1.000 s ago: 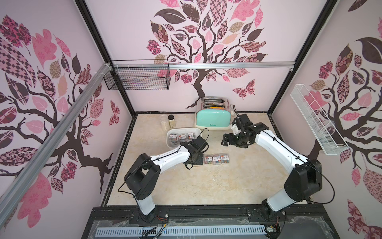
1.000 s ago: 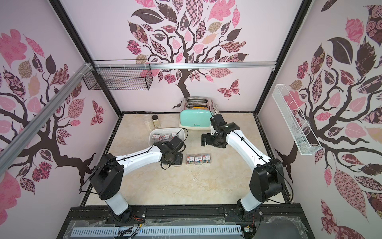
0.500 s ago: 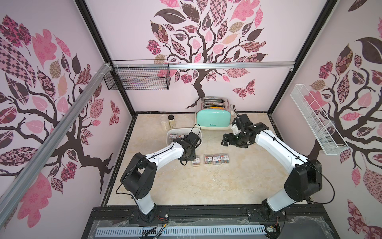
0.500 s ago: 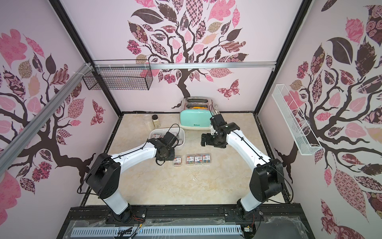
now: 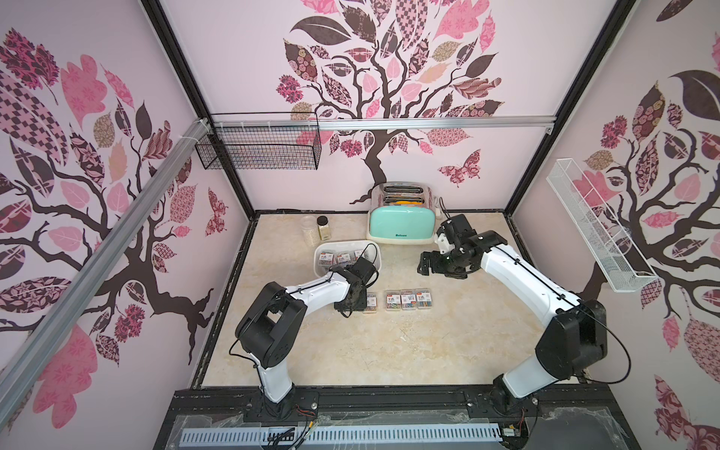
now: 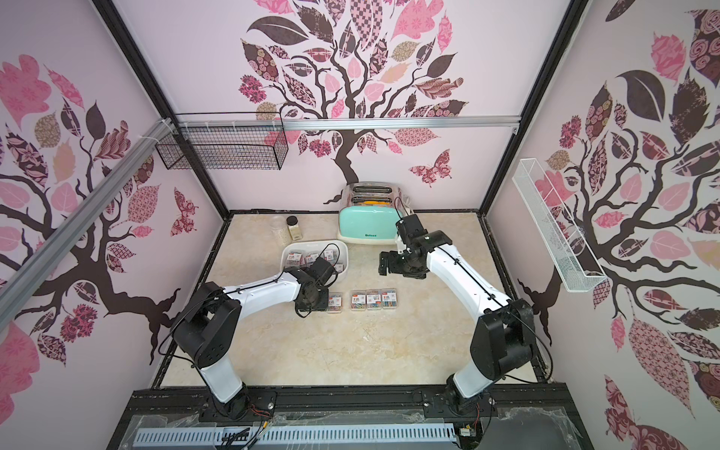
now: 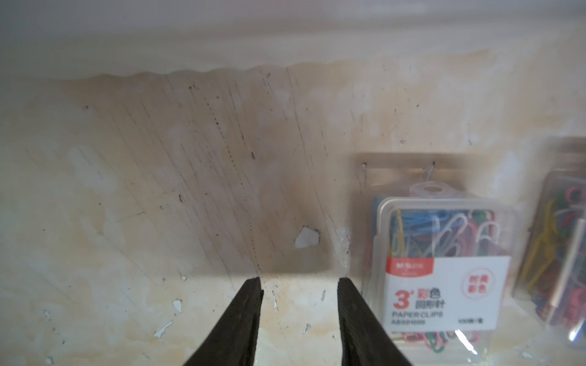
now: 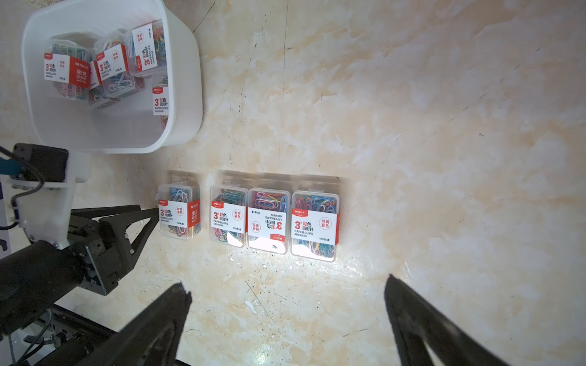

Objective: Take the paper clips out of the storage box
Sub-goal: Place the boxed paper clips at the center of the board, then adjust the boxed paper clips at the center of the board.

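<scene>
a: well, what's on the worktop (image 5: 389, 350)?
b: the white storage box (image 8: 190, 79), with some paper clips (image 8: 111, 69) lying inside.
a: and the arms?
b: right gripper (image 8: 287, 281) hangs well to the right of the storage box, spread wide, empty. left gripper (image 7: 299, 280) is just in front of the box, jaws parted, nothing between them.
a: any out?
b: four cases (image 8: 269, 221) in a row before the storage box, the end one just beside the left gripper.

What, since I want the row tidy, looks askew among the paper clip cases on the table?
The middle case of the three set close together is turned end for end: its label reads upside down against the others'. A fourth case, nearest the storage box, sits apart from them.
</scene>
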`<move>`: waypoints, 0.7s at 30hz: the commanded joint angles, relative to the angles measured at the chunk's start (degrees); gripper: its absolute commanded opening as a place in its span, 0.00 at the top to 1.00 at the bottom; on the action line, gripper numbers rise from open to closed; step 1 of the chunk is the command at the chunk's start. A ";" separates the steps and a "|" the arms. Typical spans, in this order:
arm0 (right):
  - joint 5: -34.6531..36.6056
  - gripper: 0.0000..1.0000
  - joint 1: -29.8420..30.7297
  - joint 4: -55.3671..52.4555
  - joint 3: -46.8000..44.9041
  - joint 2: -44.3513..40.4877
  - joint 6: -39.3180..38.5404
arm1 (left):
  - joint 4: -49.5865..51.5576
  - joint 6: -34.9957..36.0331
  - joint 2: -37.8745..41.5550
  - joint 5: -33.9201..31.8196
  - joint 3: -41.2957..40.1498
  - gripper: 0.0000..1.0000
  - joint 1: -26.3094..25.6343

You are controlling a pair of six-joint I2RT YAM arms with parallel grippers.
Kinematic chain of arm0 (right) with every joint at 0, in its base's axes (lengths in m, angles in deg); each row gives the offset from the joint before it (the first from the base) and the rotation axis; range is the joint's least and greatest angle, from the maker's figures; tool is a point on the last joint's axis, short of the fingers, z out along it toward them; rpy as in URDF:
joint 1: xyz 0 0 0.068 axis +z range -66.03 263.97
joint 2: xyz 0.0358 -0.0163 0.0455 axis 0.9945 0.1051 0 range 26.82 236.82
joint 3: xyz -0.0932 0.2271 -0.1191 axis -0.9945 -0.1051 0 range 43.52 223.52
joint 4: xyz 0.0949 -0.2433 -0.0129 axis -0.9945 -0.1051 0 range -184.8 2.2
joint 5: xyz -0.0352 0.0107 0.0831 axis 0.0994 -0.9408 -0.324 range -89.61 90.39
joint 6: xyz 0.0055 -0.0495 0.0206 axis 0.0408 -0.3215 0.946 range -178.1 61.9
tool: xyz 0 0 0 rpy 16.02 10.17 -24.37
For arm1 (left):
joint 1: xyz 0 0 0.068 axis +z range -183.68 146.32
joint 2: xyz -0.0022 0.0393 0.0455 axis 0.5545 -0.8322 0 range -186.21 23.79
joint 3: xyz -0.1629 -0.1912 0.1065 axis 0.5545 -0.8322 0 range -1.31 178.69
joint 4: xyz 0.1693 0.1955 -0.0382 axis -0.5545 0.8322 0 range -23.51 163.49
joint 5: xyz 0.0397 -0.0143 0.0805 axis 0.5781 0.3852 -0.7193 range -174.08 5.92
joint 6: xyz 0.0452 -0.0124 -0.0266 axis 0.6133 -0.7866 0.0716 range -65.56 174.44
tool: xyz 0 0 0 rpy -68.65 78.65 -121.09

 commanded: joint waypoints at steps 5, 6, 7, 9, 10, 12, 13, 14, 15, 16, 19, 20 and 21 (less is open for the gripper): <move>-0.43 0.01 0.30 0.30 0.68 -2.33 0.05 | -1.34 1.59 -2.63 -1.23 2.10 0.55 0.06; -0.44 0.01 0.27 0.31 0.74 -2.31 0.08 | -1.51 1.56 -2.72 -1.42 2.24 0.54 0.10; -0.51 0.01 0.22 0.40 0.43 -2.30 0.02 | -1.65 1.67 -2.74 -1.38 2.34 0.54 0.05; -0.60 0.01 0.21 0.41 0.71 -2.22 0.03 | -2.12 1.91 -2.73 -1.17 2.60 0.54 0.03; -0.63 0.01 0.27 0.40 0.68 -2.21 0.09 | -2.45 2.12 -2.68 -0.89 2.61 0.54 0.01; -0.74 0.01 0.26 0.55 0.73 -2.10 0.03 | -2.75 2.52 -2.98 -0.69 3.04 0.53 -0.11; -0.71 0.01 0.31 0.53 0.83 -2.04 0.02 | -2.66 2.64 -3.23 -0.74 3.51 0.53 -0.12; -0.70 0.01 0.31 0.49 0.77 -2.04 0.10 | -2.56 2.78 -3.42 -0.65 3.78 0.53 -0.20; -0.77 0.01 0.26 0.49 0.82 -1.95 0.11 | -2.55 2.96 -3.59 -0.50 4.13 0.53 -0.38; -0.79 0.01 0.32 0.62 0.74 -1.95 0.02 | -2.41 3.01 -3.76 -0.58 4.36 0.52 -0.47; -0.91 0.01 0.24 0.66 0.81 -1.79 0.09 | -2.50 2.74 -3.96 -0.55 4.38 0.52 -0.56; -0.88 0.01 0.28 0.74 0.76 -1.76 0.08 | -2.54 2.83 -4.01 -0.54 4.37 0.52 -0.56; -0.89 0.01 0.29 0.75 0.83 -1.75 0.10 | -2.52 2.76 -4.11 -0.57 4.45 0.52 -0.56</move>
